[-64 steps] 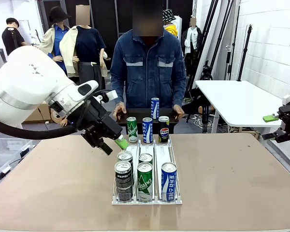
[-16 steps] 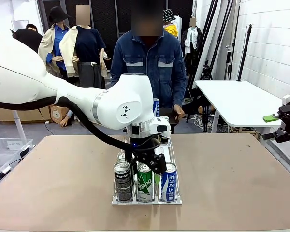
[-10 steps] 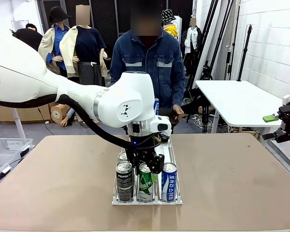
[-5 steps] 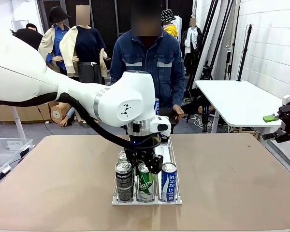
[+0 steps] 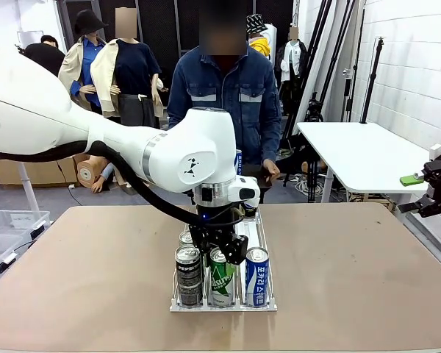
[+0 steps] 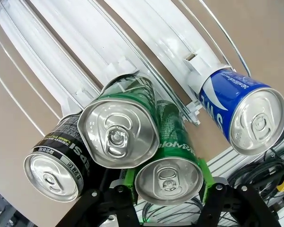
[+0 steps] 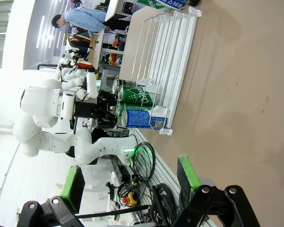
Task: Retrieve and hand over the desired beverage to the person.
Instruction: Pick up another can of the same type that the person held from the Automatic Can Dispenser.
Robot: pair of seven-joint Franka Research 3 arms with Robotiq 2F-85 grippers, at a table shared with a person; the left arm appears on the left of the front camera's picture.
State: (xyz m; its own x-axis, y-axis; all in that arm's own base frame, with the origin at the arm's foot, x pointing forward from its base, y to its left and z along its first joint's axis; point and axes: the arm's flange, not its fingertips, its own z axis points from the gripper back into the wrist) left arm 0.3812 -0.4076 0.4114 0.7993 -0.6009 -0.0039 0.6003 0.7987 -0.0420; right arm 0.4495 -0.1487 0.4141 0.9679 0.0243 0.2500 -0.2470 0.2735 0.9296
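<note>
Tan tabletop [image 5: 353,279] carries a clear can rack [image 5: 222,306]; left fingers [image 6: 206,177] clamp a green can [image 6: 168,176], right fingers [image 7: 187,177] gape.

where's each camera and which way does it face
front: between the arms, facing across the table to the person; left arm shows
left wrist: looks along its fingers at the can rack; left gripper shut on green can
right wrist: off the table's side, rolled sideways, facing across it; right gripper open
shared: front and right wrist both show the left arm at the can rack
</note>
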